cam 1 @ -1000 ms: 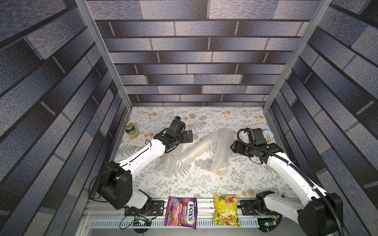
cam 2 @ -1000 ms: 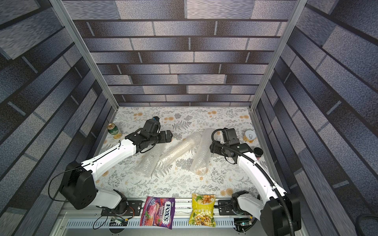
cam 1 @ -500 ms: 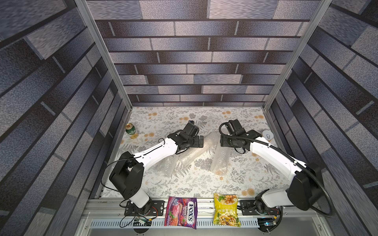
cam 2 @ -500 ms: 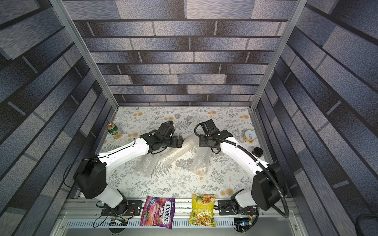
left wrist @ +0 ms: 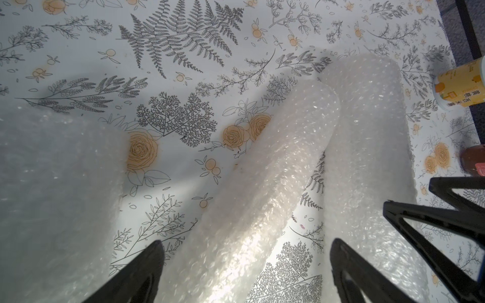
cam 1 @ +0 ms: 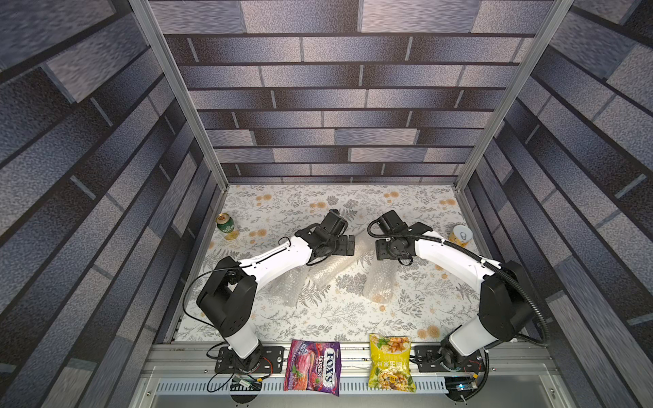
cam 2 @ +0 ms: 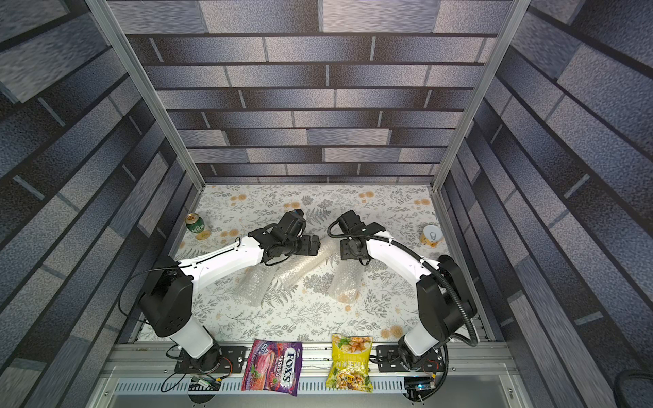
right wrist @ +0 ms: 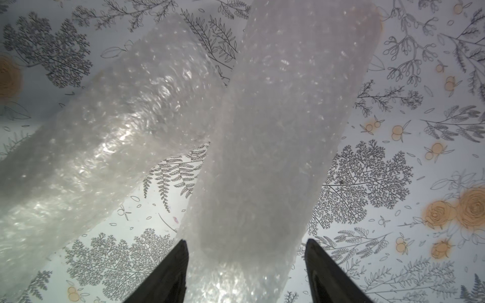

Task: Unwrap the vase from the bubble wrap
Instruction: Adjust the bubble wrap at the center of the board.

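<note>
Three rolls of bubble wrap lie on the flowered table: a left roll (cam 1: 288, 288), a middle roll (cam 1: 332, 270) and a right roll (cam 1: 380, 282). The vase is hidden; no roll shows it plainly. My left gripper (cam 1: 350, 243) hangs open over the far end of the middle roll (left wrist: 262, 183), its fingers wide apart and clear of it. My right gripper (cam 1: 383, 251) is open astride the far end of the right roll (right wrist: 275, 131). In the right wrist view the right gripper (right wrist: 246, 240) has one finger at the wrap's edge and the other a little off it.
A green can (cam 1: 225, 224) stands at the far left and a yellow can (cam 1: 462, 236) at the far right by the wall. A purple sweets bag (cam 1: 312, 365) and a yellow snack bag (cam 1: 390, 364) lie on the front rail. Brick-patterned walls close in three sides.
Both arms have swung inward. The left gripper moved right, over the middle roll's far end; the right gripper moved left, over the right roll's far end. The rolls have not shifted.
</note>
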`<state>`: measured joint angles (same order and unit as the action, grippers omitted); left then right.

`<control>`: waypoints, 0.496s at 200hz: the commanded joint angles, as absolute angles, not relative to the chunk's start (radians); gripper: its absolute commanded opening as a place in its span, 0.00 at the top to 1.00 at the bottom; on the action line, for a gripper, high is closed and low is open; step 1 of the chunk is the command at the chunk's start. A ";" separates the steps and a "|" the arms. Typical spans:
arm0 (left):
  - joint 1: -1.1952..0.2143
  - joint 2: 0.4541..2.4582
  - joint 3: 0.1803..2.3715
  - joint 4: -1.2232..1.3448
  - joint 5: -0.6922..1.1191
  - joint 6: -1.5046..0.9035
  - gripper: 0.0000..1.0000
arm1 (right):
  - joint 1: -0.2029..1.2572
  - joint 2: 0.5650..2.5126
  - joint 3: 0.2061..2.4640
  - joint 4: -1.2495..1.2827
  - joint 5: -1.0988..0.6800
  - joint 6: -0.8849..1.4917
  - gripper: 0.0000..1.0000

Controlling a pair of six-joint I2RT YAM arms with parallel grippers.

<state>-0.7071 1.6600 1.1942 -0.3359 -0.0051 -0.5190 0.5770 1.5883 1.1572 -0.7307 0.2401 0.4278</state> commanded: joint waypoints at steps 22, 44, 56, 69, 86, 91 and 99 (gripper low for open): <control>-0.735 1.704 1.268 -0.359 0.038 -0.517 0.00 | 0.581 1.615 1.142 -0.828 0.284 0.416 0.28; -0.765 1.728 1.317 -0.401 0.051 -0.498 0.00 | 0.573 1.592 1.112 -0.864 0.304 0.423 0.28; -0.784 1.741 1.346 -0.426 0.057 -0.486 0.00 | 0.560 1.573 1.088 -0.875 0.303 0.426 0.27; -0.800 1.757 1.369 -0.438 0.077 -0.479 0.00 | 0.540 1.551 1.038 -0.879 0.291 0.433 0.27; -0.814 1.781 1.390 -0.444 0.113 -0.473 0.02 | 0.513 1.518 0.988 -0.881 0.264 0.446 0.27; -0.816 1.789 1.396 -0.445 0.130 -0.471 0.04 | 0.502 1.507 0.973 -0.881 0.258 0.449 0.27; -0.818 1.804 1.405 -0.449 0.154 -0.475 0.07 | 0.490 1.489 0.950 -0.877 0.248 0.452 0.27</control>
